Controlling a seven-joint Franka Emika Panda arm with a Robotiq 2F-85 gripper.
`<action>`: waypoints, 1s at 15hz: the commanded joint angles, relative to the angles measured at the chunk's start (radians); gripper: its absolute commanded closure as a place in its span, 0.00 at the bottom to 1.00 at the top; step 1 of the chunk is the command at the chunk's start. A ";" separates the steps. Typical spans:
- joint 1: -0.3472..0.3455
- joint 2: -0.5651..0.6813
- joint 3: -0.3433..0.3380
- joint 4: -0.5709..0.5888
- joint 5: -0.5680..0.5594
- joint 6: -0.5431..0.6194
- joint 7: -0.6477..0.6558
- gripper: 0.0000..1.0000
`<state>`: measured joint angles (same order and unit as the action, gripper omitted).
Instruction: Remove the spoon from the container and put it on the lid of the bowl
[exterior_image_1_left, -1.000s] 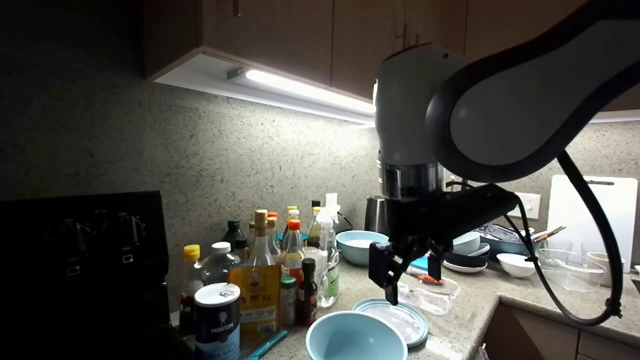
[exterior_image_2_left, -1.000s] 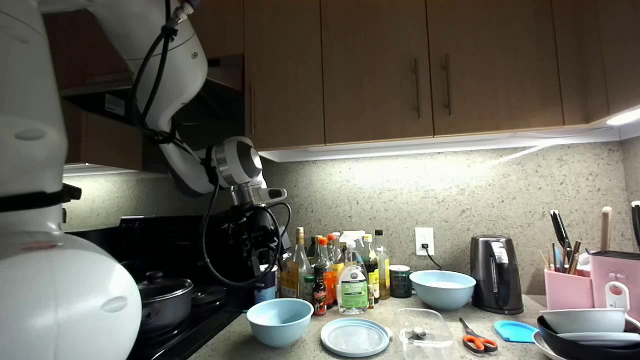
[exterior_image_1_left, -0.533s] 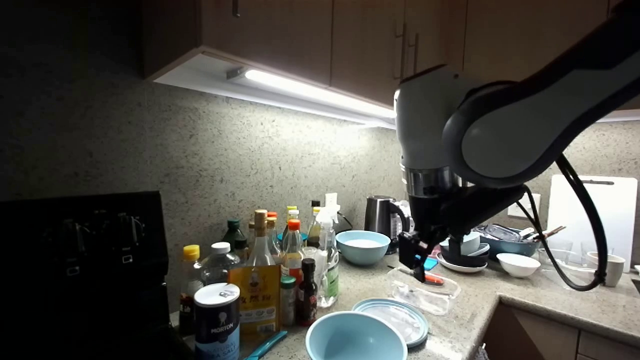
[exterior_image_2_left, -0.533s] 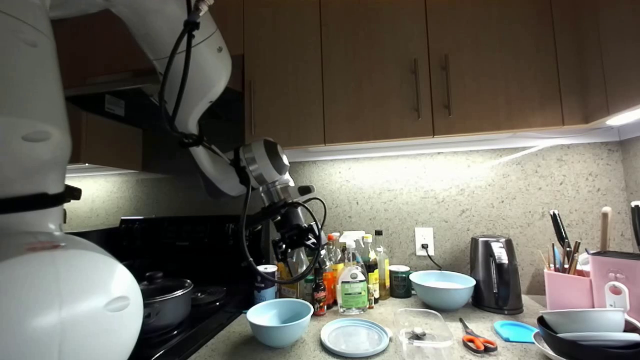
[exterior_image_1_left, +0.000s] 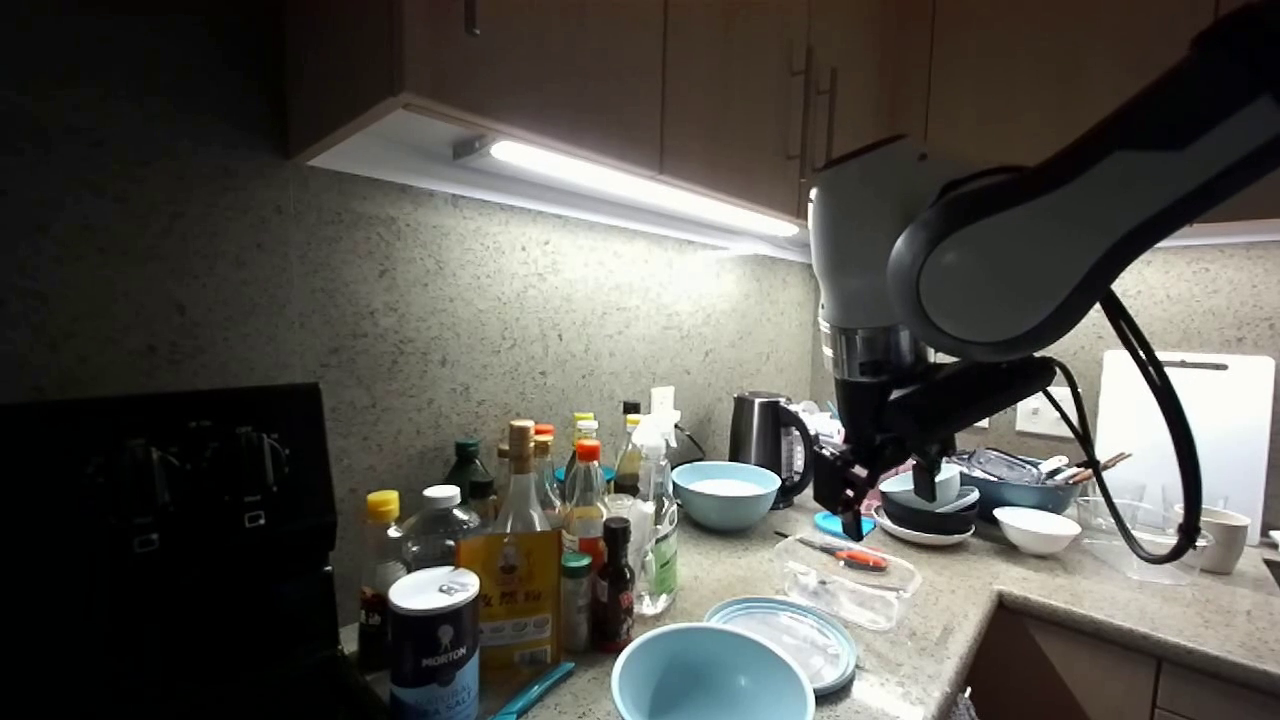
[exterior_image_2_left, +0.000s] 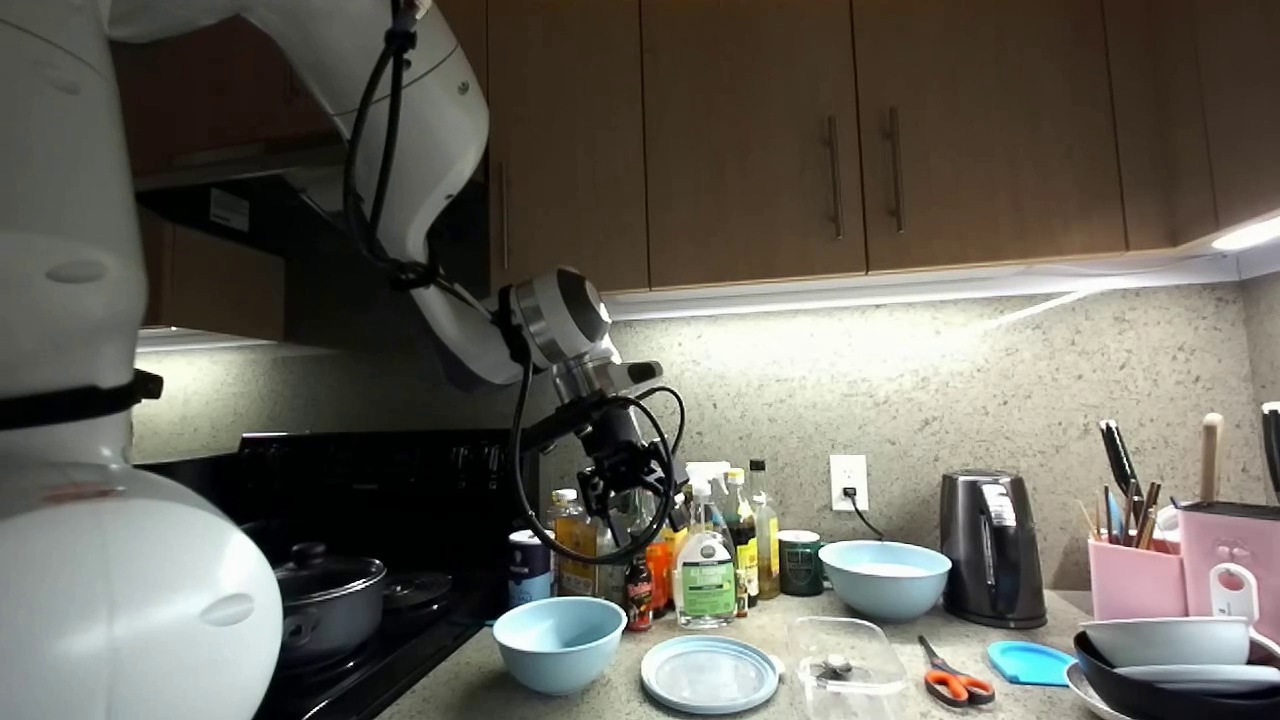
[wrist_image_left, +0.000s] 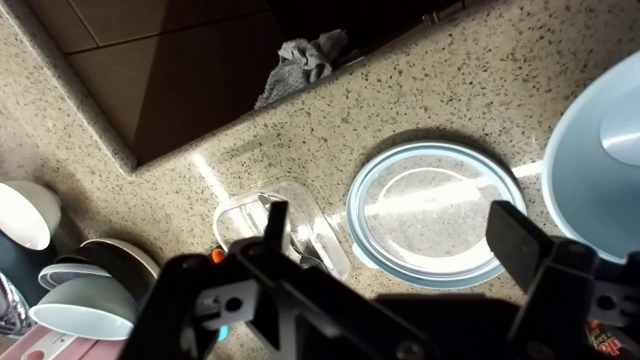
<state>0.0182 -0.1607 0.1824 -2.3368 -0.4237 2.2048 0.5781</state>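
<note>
The spoon (wrist_image_left: 311, 262) is metal and lies in the clear plastic container (wrist_image_left: 327, 235); the left finger partly hides it in the wrist view. In an exterior view the spoon (exterior_image_2_left: 835, 668) lies in the container (exterior_image_2_left: 850, 636). The lid (wrist_image_left: 435, 225) is a flat, round see-through disc with a pale blue rim, on the counter between container and light blue bowl (wrist_image_left: 585, 185). In both exterior views the lid (exterior_image_1_left: 785, 640) (exterior_image_2_left: 710, 675) lies beside the bowl (exterior_image_1_left: 712, 680) (exterior_image_2_left: 560, 645). My gripper (wrist_image_left: 387, 220) (exterior_image_1_left: 888, 508) (exterior_image_2_left: 648, 525) is open and empty, raised above the counter.
Bottles and a spray bottle (exterior_image_2_left: 705, 580) stand along the wall. Orange-handled scissors (exterior_image_2_left: 958, 685), a second blue bowl (exterior_image_2_left: 885, 580), a kettle (exterior_image_2_left: 995, 550) and stacked bowls (exterior_image_2_left: 1170, 640) lie beyond the container. The counter's edge (wrist_image_left: 215, 137) runs along the front.
The arm and gripper have moved to the right in both exterior views, away from the stove. The gripper stays open. The spoon, container, lid and bowl have not moved.
</note>
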 joint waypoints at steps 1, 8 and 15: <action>-0.004 0.064 -0.040 0.050 0.011 -0.022 -0.113 0.00; -0.024 0.305 -0.160 0.241 0.027 -0.041 -0.503 0.00; -0.003 0.372 -0.191 0.299 0.018 -0.036 -0.479 0.00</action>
<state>0.0021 0.2117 0.0048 -2.0388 -0.4099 2.1696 0.1020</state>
